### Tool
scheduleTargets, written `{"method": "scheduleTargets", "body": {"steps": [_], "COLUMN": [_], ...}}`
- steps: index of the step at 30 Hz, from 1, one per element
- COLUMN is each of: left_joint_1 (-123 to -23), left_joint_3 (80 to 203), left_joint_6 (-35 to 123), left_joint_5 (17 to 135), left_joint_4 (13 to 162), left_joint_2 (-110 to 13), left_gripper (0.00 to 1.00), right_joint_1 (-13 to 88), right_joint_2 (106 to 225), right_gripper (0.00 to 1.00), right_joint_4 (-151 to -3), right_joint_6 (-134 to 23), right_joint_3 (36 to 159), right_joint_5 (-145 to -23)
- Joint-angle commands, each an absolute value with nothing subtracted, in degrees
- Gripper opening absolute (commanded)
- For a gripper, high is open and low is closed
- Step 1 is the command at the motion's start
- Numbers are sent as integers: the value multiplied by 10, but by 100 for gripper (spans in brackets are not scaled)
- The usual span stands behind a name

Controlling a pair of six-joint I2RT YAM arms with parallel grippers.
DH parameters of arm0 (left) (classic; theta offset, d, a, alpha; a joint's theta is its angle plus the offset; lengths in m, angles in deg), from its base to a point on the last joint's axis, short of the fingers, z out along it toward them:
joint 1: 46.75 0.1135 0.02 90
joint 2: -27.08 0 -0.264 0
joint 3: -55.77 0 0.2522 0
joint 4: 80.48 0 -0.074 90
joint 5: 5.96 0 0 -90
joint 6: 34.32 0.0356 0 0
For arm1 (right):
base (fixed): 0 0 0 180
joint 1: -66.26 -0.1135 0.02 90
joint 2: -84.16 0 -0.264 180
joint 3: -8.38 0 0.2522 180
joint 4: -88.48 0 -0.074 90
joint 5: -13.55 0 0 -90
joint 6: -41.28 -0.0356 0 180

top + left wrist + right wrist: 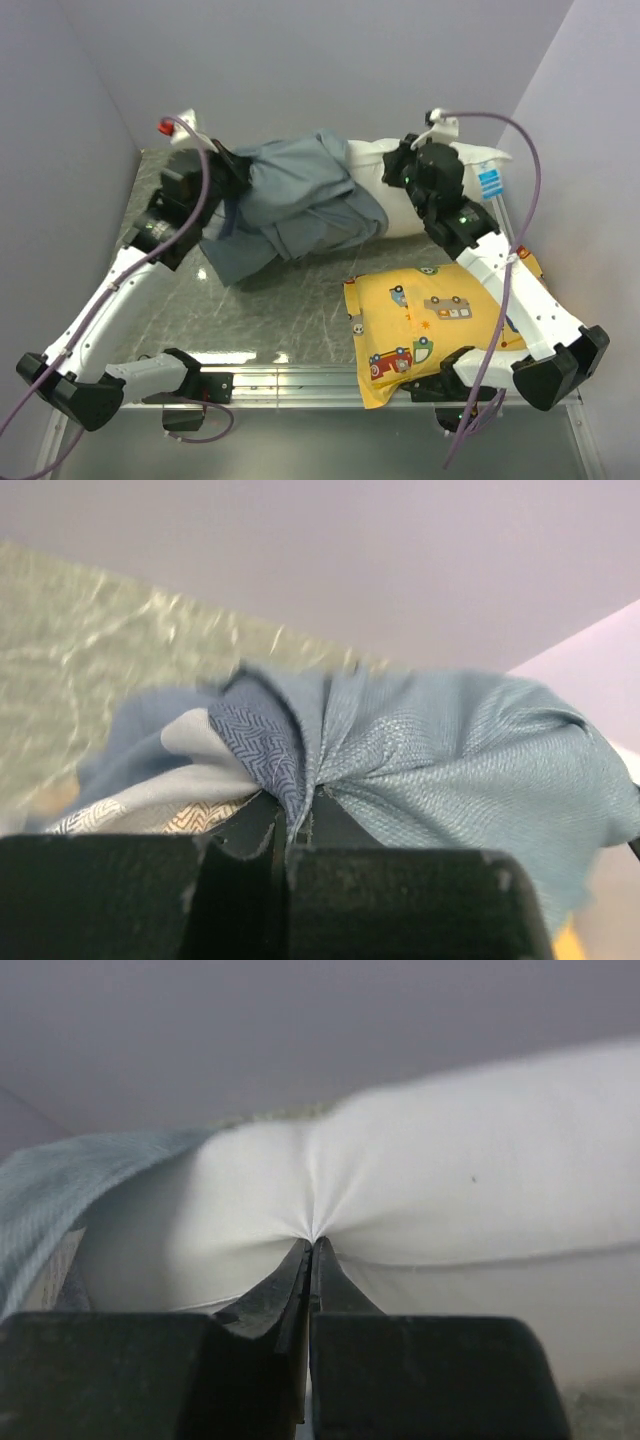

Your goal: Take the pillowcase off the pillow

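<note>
The blue-grey pillowcase (290, 205) is held up above the back middle of the table, still over the left end of the white pillow (375, 165). My left gripper (232, 170) is shut on a pinch of the pillowcase (420, 750) at its left edge; dark herringbone and tan striped cloth show beside the fingers (235, 830). My right gripper (392, 178) is shut on a pinch of the white pillow (450, 1180), with the pillowcase edge (50, 1195) at the left of that view.
A yellow cartoon-vehicle pillow (430, 320) lies at the front right, under my right arm. Grey walls close in the back and both sides. A metal rail (290, 380) runs along the near edge.
</note>
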State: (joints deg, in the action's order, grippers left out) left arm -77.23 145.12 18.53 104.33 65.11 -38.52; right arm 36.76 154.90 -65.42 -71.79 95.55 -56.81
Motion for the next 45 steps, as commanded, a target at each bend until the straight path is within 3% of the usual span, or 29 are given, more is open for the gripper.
{"method": "scheduleTargets", "body": {"steps": [1, 10, 11, 12, 14, 15, 19, 22, 23, 26, 28, 30, 37, 40, 43, 45], "left_joint_1": [-682, -555, -552, -549, -547, -547, -544, -534, -533, -533, -533, -538, -597, -643, -696, -728], "left_joint_3": [1524, 1451, 1450, 1450, 1452, 1454, 1495, 1553, 1571, 1632, 1645, 1631, 1512, 1451, 1440, 1452], "left_joint_6": [191, 120, 120, 120, 119, 119, 143, 164, 174, 195, 197, 199, 220, 215, 219, 225], "left_joint_5": [984, 846, 832, 829, 826, 827, 839, 839, 839, 839, 839, 856, 905, 912, 921, 952], "left_joint_4": [662, 736, 748, 751, 761, 766, 759, 743, 735, 703, 695, 692, 702, 723, 722, 706], "left_joint_2": [-389, -553, -572, -604, -626, -638, -646, -649, -654, -655, -647, -625, -537, -525, -548, -578], "left_gripper": [0, 1, 0, 0, 1, 1, 1, 19, 38, 65, 73, 79, 82, 85, 87, 88], "right_joint_1": [375, 386, 387, 387, 387, 387, 387, 395, 401, 418, 429, 440, 474, 476, 477, 477], "right_joint_2": [1571, 1793, 1820, 1827, 1816, 1805, 1757, 1722, 1707, 1675, 1665, 1675, 1782, 1803, 1806, 1805], "right_gripper": [0, 1, 7, 23, 43, 60, 79, 84, 85, 86, 88, 88, 84, 65, 28, 19], "right_joint_4": [-606, -630, -626, -620, -625, -632, -606, -580, -575, -581, -600, -606, -650, -676, -695, -696], "right_joint_6": [-667, -684, -684, -683, -682, -681, -659, -666, -672, -695, -709, -719, -749, -759, -763, -761], "right_joint_3": [1071, 1082, 1088, 1092, 1083, 1074, 1075, 1066, 1058, 1005, 961, 943, 912, 901, 885, 881], "right_joint_5": [-540, -695, -700, -703, -704, -701, -662, -622, -621, -625, -630, -652, -726, -762, -762, -763]}}
